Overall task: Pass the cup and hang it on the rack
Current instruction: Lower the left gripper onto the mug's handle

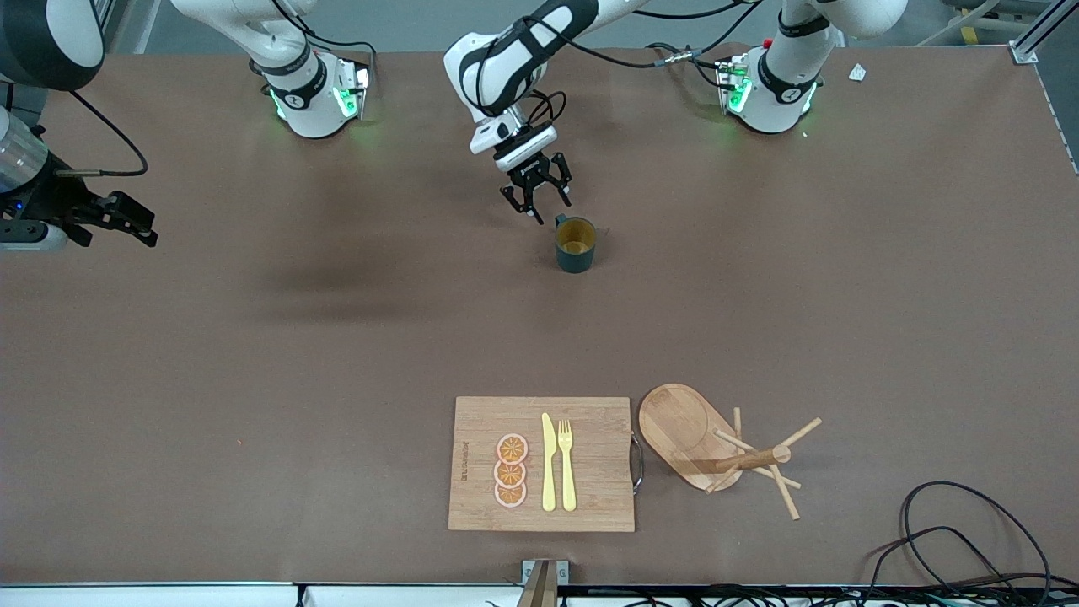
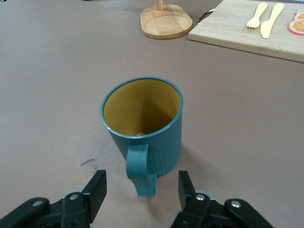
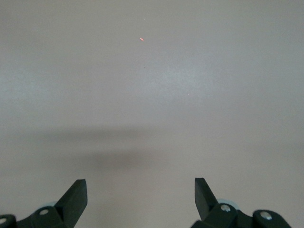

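Left gripper (image 1: 536, 201) lines up on the cup's handle (image 2: 140, 169); nothing is gripped yet.

The teal cup (image 1: 575, 244) stands upright mid-table, well apart from the mug rack (image 1: 718, 448), which sits beside the cutting board (image 1: 542, 464) nearer the front camera. The left gripper's fingers (image 2: 96, 189) are spread and empty; next they likely need to close on the handle. The right gripper (image 1: 108, 217) waits, spread and empty, at the right arm's end. In the left wrist view the rack's pegs are cut off.

Even, diffuse overhead light fills all three views, leaving only soft, blurred shadows on the brown counter (image 1: 253, 379): a broad dark smear under the right arm and a faint one beside the cup (image 1: 576, 244). Green indicator lights glow at both arm bases. The right wrist view looks pale and washed out, crossed by a dim shadow band; the rack (image 2: 166, 20) appears slightly soft in the left wrist view.
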`<action>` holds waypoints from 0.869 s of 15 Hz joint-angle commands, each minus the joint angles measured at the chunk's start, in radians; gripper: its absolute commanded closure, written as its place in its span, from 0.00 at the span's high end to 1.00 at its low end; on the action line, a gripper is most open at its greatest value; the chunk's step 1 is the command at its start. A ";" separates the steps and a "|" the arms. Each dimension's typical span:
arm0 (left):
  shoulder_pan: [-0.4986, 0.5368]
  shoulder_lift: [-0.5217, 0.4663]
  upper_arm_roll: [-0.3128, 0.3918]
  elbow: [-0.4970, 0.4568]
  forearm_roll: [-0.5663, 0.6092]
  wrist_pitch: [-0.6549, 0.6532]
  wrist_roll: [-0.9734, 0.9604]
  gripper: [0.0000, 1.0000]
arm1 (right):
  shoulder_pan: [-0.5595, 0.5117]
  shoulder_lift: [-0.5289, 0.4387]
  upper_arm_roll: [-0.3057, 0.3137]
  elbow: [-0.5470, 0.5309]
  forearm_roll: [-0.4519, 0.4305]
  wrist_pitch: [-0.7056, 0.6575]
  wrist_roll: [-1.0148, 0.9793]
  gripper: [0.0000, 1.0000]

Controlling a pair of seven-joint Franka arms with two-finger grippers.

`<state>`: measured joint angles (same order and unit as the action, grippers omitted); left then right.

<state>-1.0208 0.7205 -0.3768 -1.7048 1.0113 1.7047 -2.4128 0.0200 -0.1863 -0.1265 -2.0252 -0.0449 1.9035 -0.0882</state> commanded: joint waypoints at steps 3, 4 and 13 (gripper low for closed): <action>0.005 0.007 0.002 -0.007 0.029 0.006 -0.034 0.64 | -0.002 -0.024 -0.001 0.062 0.014 -0.101 -0.028 1.00; 0.005 0.011 0.006 -0.006 0.039 0.006 -0.034 0.63 | 0.000 -0.022 0.001 0.081 0.014 -0.127 -0.030 1.00; 0.019 0.037 0.015 0.005 0.073 0.016 -0.042 0.50 | 0.008 -0.022 0.005 0.120 0.014 -0.185 -0.041 1.00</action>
<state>-1.0119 0.7445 -0.3623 -1.7040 1.0563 1.7090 -2.4374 0.0260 -0.1942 -0.1217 -1.9083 -0.0426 1.7349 -0.1098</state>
